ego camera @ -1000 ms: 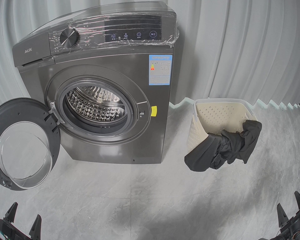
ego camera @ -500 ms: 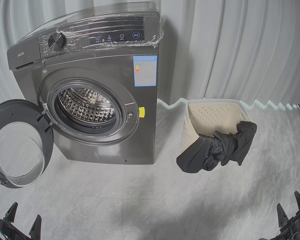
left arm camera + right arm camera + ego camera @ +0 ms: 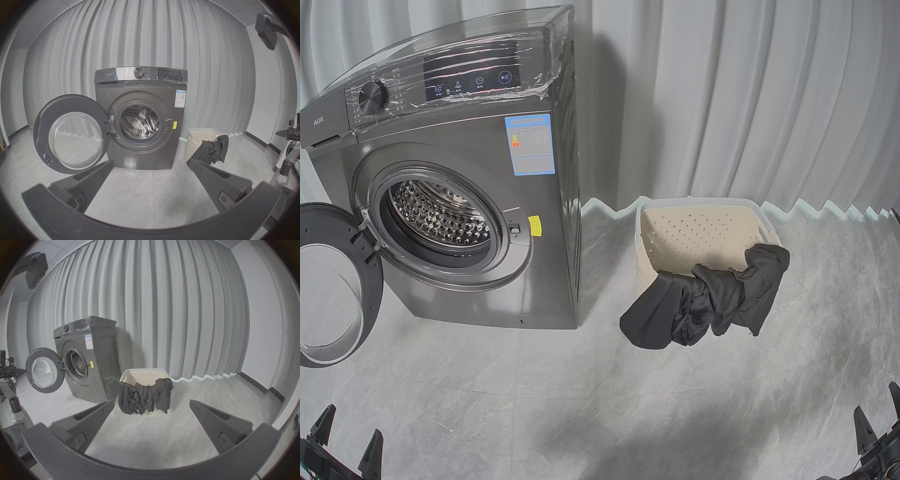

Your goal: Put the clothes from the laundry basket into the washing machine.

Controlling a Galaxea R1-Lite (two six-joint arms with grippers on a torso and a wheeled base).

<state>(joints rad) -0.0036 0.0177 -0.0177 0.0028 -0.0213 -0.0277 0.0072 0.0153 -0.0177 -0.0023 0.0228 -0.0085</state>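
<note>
Black garment (image 3: pixel 700 303) draped over laundry basket (image 3: pixel 700 201) rim, seemingly graspable; washing machine (image 3: pixel 550 262) door (image 3: pixel 337 219) wide for loading; left gripper (image 3: pixel 351 423), right gripper (image 3: pixel 876 401) spread, empty.

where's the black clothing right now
In the head view, the black clothing hangs over the front rim of the laundry basket, right of the washing machine.

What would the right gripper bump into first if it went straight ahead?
Probably the black clothes draped over the laundry basket rim; the right gripper points at them across bare floor, though depth is unclear.
</note>
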